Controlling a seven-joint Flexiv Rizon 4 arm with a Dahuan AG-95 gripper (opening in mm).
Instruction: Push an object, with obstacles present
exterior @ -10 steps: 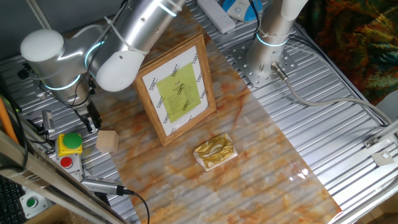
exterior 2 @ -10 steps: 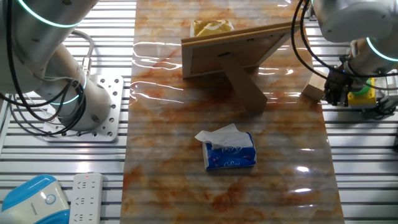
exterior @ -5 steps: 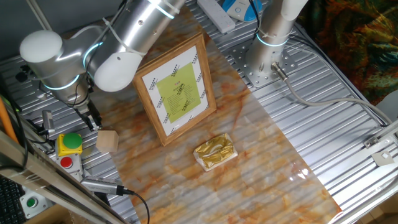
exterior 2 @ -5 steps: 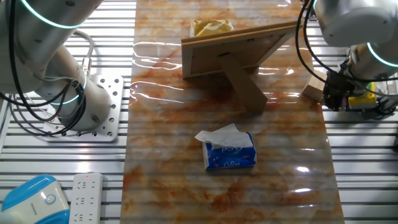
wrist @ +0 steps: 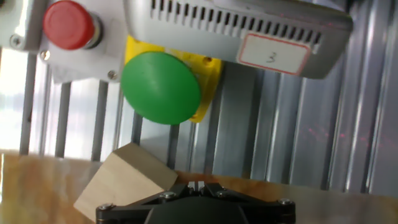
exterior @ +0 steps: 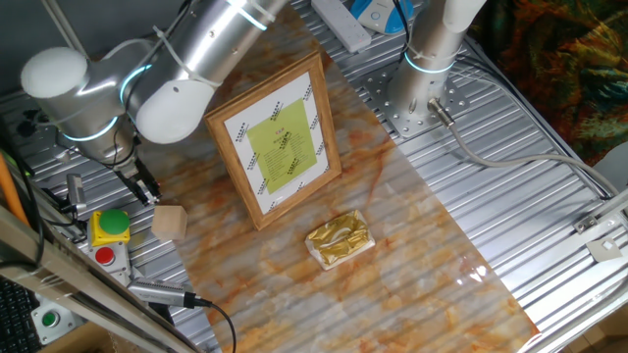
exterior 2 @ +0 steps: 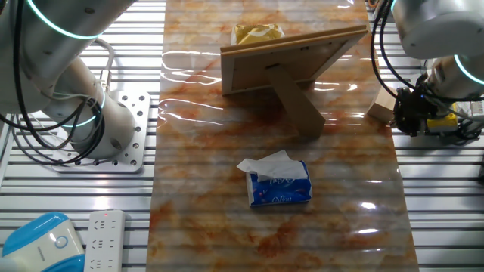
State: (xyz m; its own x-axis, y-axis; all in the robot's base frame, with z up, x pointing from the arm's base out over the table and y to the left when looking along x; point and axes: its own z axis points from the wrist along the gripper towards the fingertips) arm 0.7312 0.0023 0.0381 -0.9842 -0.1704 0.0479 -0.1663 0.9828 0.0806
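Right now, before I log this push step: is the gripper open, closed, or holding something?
Gripper: closed, fingertips pressed together, holding nothing. The wooden block sits just beside it, not between the fingers.

tissue pack (exterior 2: 280, 185), green button (wrist: 160, 88)

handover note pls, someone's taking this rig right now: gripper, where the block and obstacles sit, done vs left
Gripper: fingers together, holding nothing, low beside the wooden block.
Block: at the mat's edge by the green button.
Obstacles: picture frame upright mid-mat; gold foil packet lying in front of it.
Done: gripper brought up to the block.
Left: the push itself, keeping clear of both obstacles. Contact with the block can't be confirmed.
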